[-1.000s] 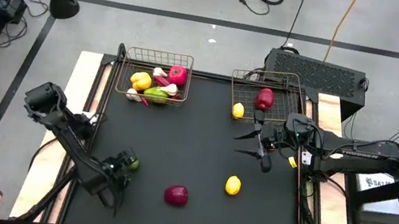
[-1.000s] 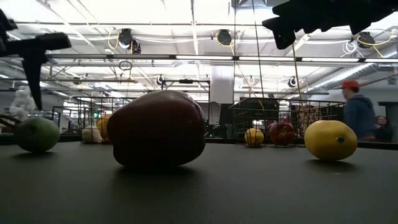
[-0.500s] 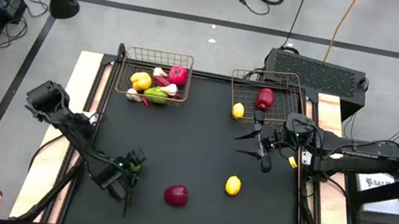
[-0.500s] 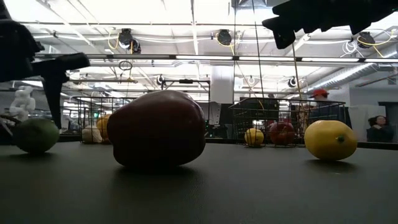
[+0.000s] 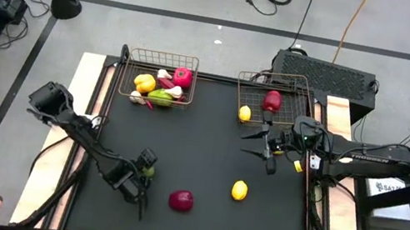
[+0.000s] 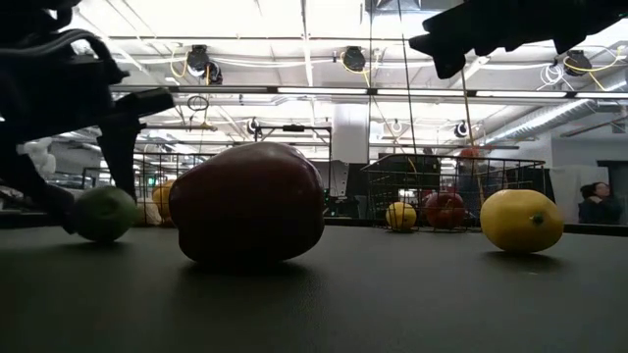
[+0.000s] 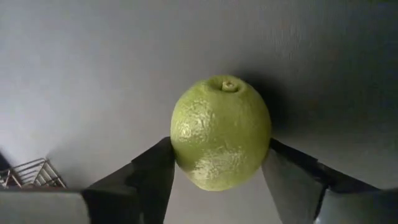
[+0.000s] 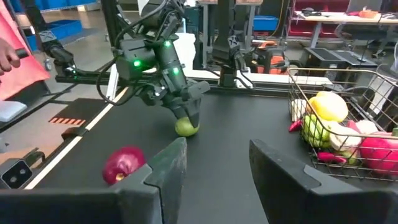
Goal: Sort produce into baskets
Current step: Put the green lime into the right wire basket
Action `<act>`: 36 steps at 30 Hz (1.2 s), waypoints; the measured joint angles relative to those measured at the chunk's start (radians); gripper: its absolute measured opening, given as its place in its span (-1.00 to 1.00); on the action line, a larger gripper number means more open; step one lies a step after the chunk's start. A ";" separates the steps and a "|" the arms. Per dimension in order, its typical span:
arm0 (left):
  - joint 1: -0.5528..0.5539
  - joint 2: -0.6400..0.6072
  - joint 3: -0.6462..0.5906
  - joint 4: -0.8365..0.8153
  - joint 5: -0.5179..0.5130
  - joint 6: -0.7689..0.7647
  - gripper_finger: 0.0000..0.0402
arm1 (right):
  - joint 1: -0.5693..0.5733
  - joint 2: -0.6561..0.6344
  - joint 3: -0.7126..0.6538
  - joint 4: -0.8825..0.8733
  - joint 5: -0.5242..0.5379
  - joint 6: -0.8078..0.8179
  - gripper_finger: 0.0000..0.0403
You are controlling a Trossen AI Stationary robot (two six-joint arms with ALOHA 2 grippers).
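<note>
A green lime (image 7: 221, 134) rests on the black mat near the front left, between the fingers of my left gripper (image 5: 145, 177), which is shut on it. A dark red onion (image 5: 181, 201) and a yellow lemon (image 5: 239, 190) lie loose on the mat. The left basket (image 5: 129, 76) holds several pieces of produce. The right basket (image 5: 295, 106) holds a red apple (image 5: 272, 102) and a small lemon (image 5: 245, 114). My right gripper (image 5: 266, 153) hovers open and empty in front of the right basket. My left gripper pinches the lime between its two fingers, one on each opposite side of its middle (image 7: 179, 152). The fingers (image 6: 123, 147) slant steeply down onto it from the table's left. The lime's underside (image 6: 106, 235) stays on the mat, its stem end facing away from the wrist.
The mat's middle between the loose onion, the lemon and the baskets is bare. Wooden table edges (image 5: 83, 110) frame the mat. A black box (image 5: 326, 73) stands behind the right basket. A person shows far back in the low view.
My left gripper has moved toward the table's right edge and a little down, tipping more steeply. The lime has slid with it along the mat, closer to the onion. My right arm has kept still.
</note>
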 joint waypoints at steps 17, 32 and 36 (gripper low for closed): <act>0.006 -0.063 0.157 0.076 -0.211 -0.135 0.03 | 0.000 0.000 0.000 -0.002 0.000 -0.013 -0.17; 0.322 -0.181 0.204 0.912 -0.142 0.294 0.03 | 0.008 0.005 0.000 0.064 0.055 -0.093 -0.17; 0.425 -0.174 0.204 1.026 0.064 0.092 0.03 | 0.023 0.021 0.000 0.076 0.076 -0.128 -0.15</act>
